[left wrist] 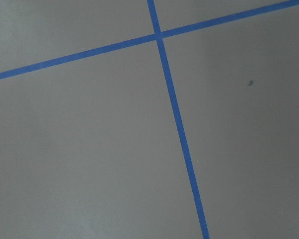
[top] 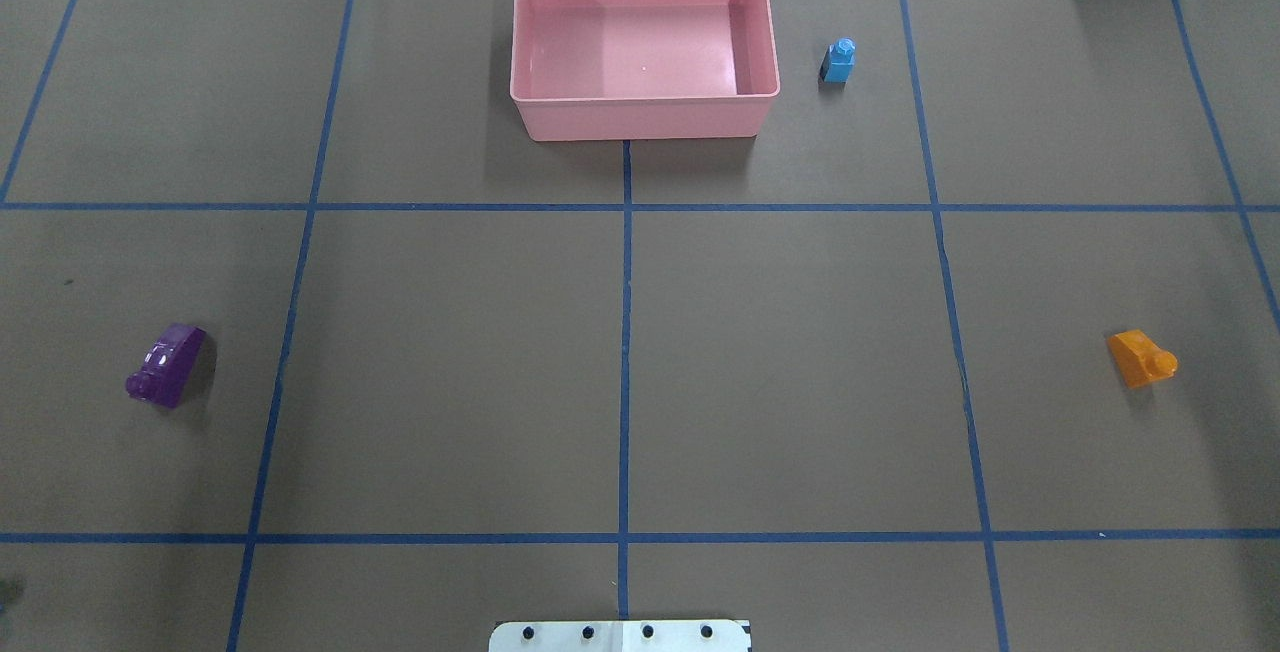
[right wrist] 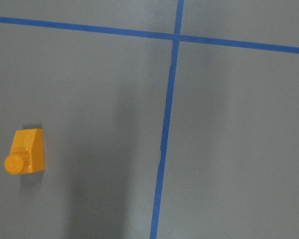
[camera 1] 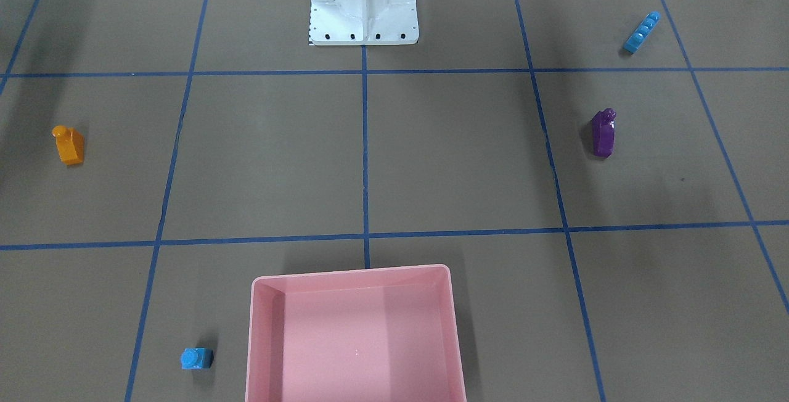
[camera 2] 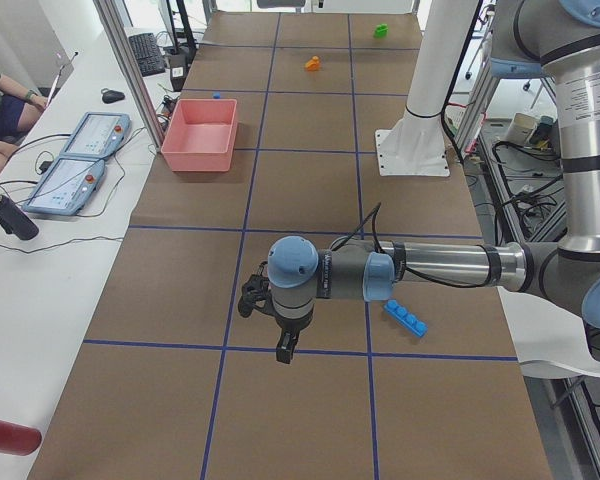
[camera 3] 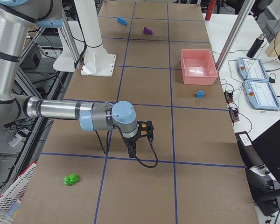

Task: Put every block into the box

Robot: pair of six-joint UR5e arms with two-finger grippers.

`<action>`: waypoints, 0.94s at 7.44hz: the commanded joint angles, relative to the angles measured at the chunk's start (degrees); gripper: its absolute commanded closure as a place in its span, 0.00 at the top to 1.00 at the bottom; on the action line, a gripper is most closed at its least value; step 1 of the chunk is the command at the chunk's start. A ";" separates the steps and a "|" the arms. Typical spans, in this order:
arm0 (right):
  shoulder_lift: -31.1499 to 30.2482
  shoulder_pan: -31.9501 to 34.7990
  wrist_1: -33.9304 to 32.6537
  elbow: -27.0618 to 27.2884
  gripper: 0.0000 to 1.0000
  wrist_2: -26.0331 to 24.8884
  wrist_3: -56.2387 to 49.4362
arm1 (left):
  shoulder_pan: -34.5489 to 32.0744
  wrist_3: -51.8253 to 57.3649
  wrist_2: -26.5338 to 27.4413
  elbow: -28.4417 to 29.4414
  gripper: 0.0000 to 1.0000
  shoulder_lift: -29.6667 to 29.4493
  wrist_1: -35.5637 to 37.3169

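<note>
Pink box (camera 1: 356, 274) is sitting empty, blocks (camera 1: 641, 32) lying scattered well apart on the worktop (camera 1: 431, 155).
Light-blue cube (top: 838, 60) is standing just beside its wall, probably risking a knocked box; sloped orange brick (top: 1140, 359) and purple brick (top: 165, 364) are likely inviting slips; left fingers (camera 2: 284, 346) and right fingers (camera 3: 131, 150): wide or narrow, I cannot tell.
</note>
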 commanded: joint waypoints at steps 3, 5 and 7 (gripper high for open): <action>0.10 -7.54 10.65 -0.08 1.00 0.29 15.74 | 0.02 0.01 0.04 -0.15 1.00 0.22 -1.17; 0.10 -15.35 17.08 -0.08 1.00 -0.68 24.11 | -0.06 0.10 -0.22 -0.15 1.00 0.49 -1.35; 0.27 -27.29 24.47 -0.86 1.00 -8.72 32.74 | -0.07 0.10 -0.31 -0.15 1.00 0.92 -1.53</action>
